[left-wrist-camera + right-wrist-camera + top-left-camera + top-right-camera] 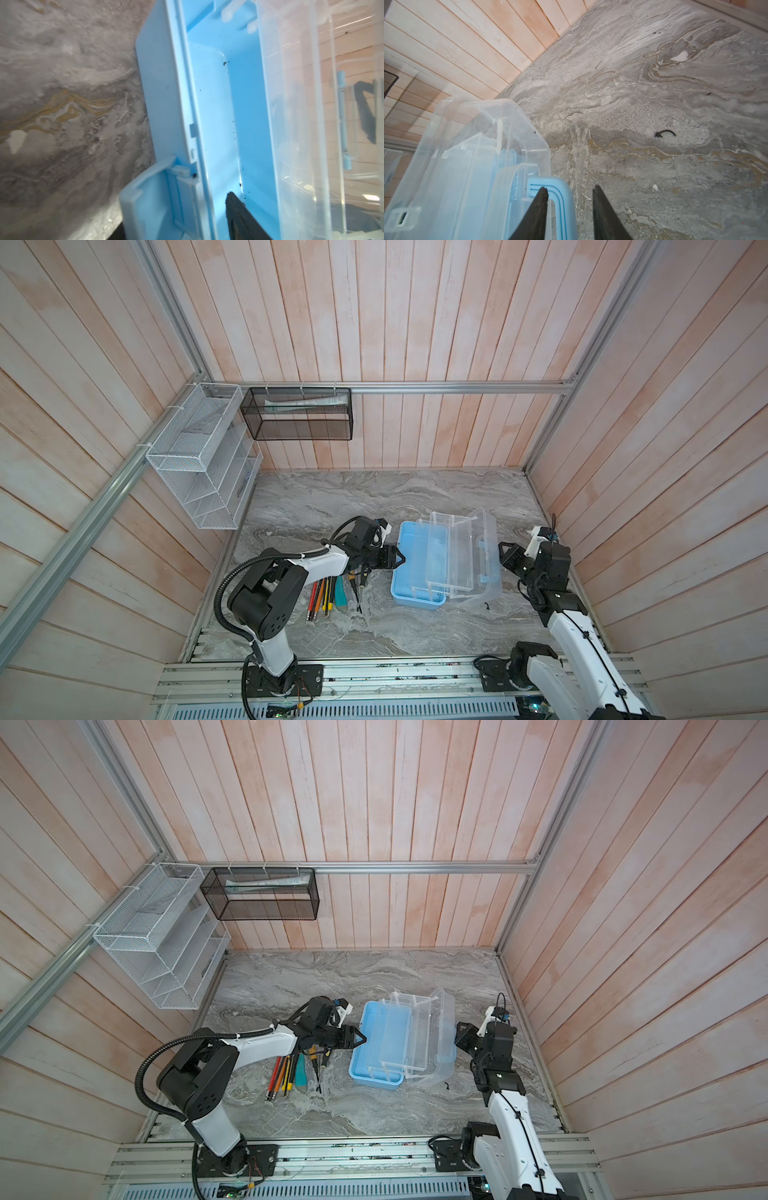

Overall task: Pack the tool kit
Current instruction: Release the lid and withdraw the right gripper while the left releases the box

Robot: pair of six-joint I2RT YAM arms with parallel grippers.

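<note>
The tool kit's light blue box (409, 543) (372, 1023) stands open on the marble table. Its clear lid (484, 547) (477, 135) is swung back to the right and the clear inner tray (451, 556) is raised over the box. My left gripper (398, 560) (176, 216) is open astride the box's left wall. One fingertip (234, 205) is inside the empty blue box (214, 104) and the latch (145, 197) lies between the jaws. My right gripper (505, 549) (570, 189) is open around the lid's blue handle (562, 193). Screwdrivers and other small tools (332, 593) (291, 1073) lie under the left arm.
A white wire mesh rack (199, 464) hangs on the left wall and a black mesh basket (297, 414) on the back rail. A small black curved piece (486, 605) (664, 133) lies on the table near the lid. Wooden walls close in the table on three sides.
</note>
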